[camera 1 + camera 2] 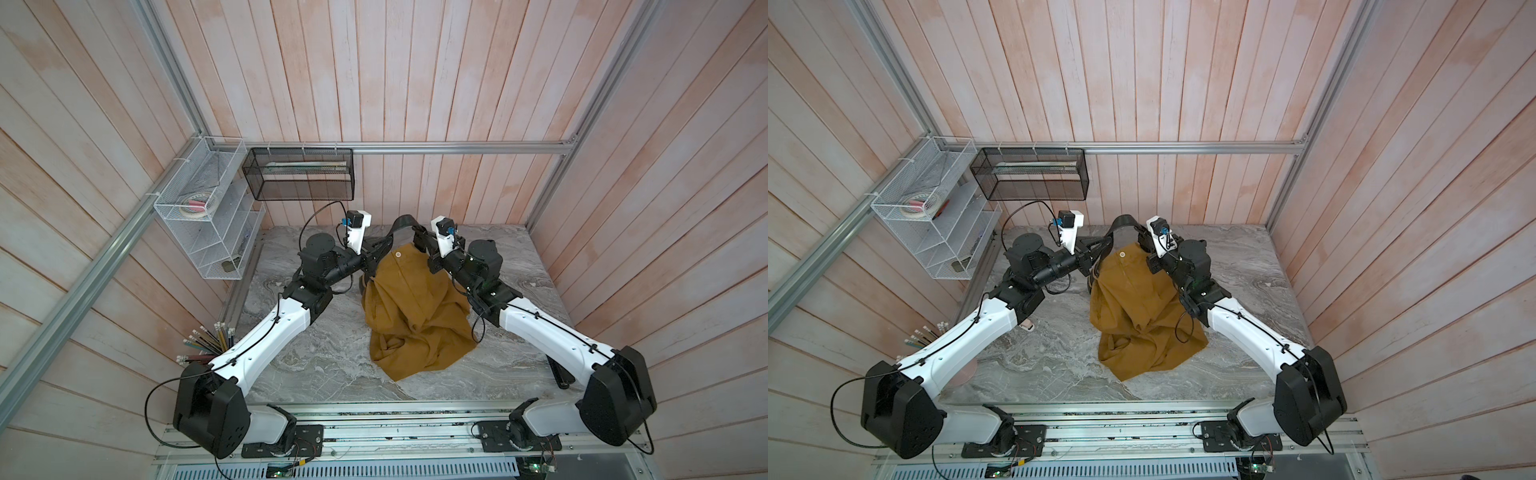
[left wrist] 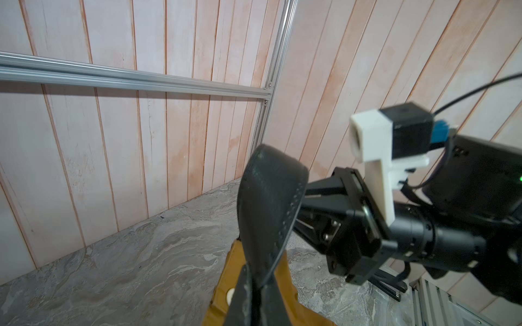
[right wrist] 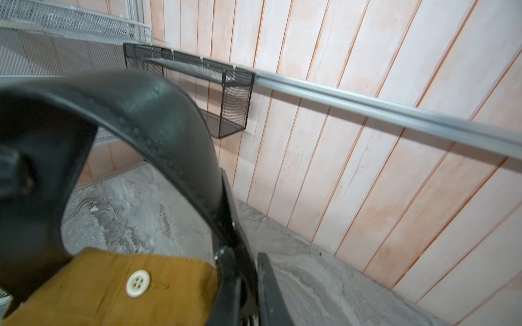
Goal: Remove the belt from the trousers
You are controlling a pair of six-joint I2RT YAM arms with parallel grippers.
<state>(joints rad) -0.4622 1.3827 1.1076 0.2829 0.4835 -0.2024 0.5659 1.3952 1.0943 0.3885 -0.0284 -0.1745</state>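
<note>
The trousers (image 1: 415, 316) lie heaped in the middle of the table (image 1: 316, 374), with the waist at the far end, lifted. The belt (image 1: 404, 220) arches above the waist between the two grippers. The left gripper (image 1: 387, 244) is clamped on its left part. The right gripper (image 1: 417, 233) pinches its right part, jaws nearly together.

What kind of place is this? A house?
Probably a robot test booth, not a house: two white-and-black robot arms bolted to a metal rail, silver aluminium frame bars on pink plank walls, and a grey marble-look tabletop.
</note>
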